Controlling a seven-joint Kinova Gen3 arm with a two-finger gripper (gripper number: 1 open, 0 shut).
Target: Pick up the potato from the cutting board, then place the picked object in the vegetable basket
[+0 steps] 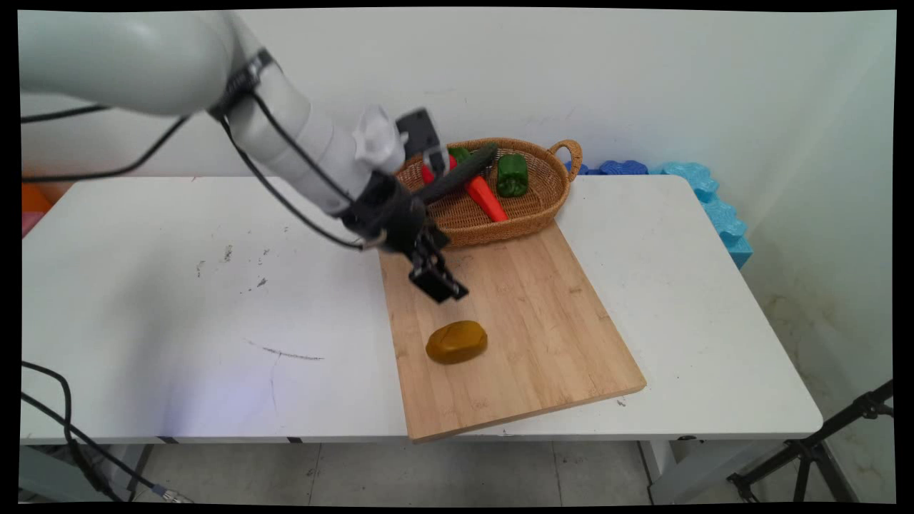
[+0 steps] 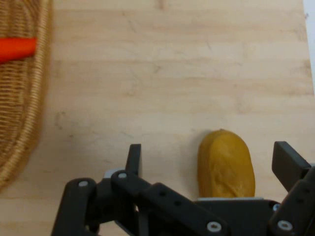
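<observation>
A brown potato [image 1: 457,341] lies on the wooden cutting board [image 1: 543,314], toward its near left part. My gripper [image 1: 438,280] hangs open a little above the board, just behind the potato and apart from it. In the hand view the potato [image 2: 226,165] lies on the board [image 2: 172,73] between my spread fingers [image 2: 134,158], nearer the right one, and nothing is held.
A wicker basket [image 1: 550,196] stands at the board's far end with a green pepper [image 1: 512,175], a carrot [image 1: 485,198] and other vegetables partly hidden by the arm. Blue foam pieces [image 1: 714,203] line the table's far right corner. The basket's rim [image 2: 29,98] fills the hand view's left.
</observation>
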